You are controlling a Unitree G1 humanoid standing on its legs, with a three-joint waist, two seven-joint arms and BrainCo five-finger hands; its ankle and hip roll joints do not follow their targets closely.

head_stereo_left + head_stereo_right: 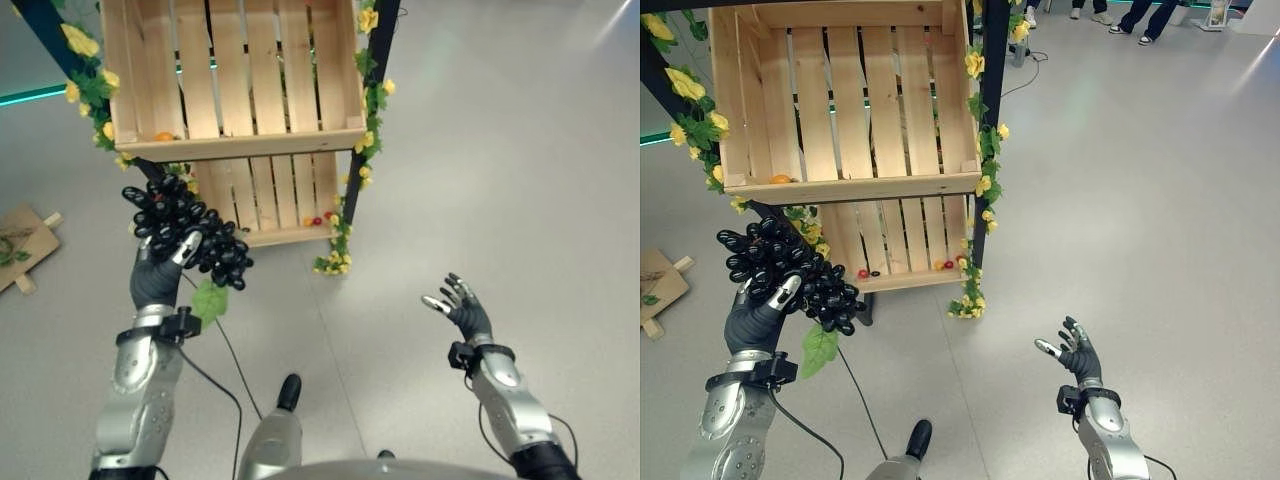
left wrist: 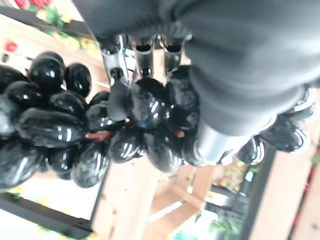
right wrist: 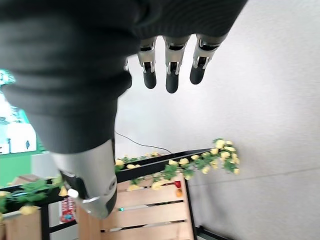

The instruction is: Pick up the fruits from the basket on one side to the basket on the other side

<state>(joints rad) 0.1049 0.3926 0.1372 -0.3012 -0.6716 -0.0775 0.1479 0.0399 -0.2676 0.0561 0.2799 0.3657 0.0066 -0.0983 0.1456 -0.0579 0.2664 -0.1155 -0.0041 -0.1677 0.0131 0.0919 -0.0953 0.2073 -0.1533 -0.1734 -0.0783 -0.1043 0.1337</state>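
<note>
Grapes (image 1: 790,272): a bunch of black grapes, held up in front of the rack, level with the lower crate and just left of it; a green leaf (image 1: 819,348) hangs under the bunch.
Left hand (image 1: 758,312): raised, fingers and thumb curled up into the bunch from below and clamped on it. In the left wrist view the dark-tipped fingers (image 2: 118,100) press among the berries (image 2: 100,130), which bulge out on either side of them and past the thumb.
Right hand (image 1: 1072,352): held out low over the bare floor, well apart from the rack and the grapes; palm turned inward, fingers apart and relaxed, nothing in it. In the right wrist view the fingers (image 3: 171,65) hang straight over the floor.
Upper crate (image 1: 232,140): pale slatted wood, sitting tilted in a dark rack; a small orange fruit (image 1: 163,136) lies in its front left corner.
Lower crate (image 1: 902,255): below it in the same rack, with a few small red and dark fruits (image 1: 868,272) against its front lip.
Rack (image 1: 992,120): black posts wound with yellow flowers and green leaves.
Floor (image 1: 1140,200): grey and smooth; a cardboard piece (image 1: 22,245) lies to the left of the rack.
People: shoes and legs (image 1: 1137,18) at the far edge of the room.
</note>
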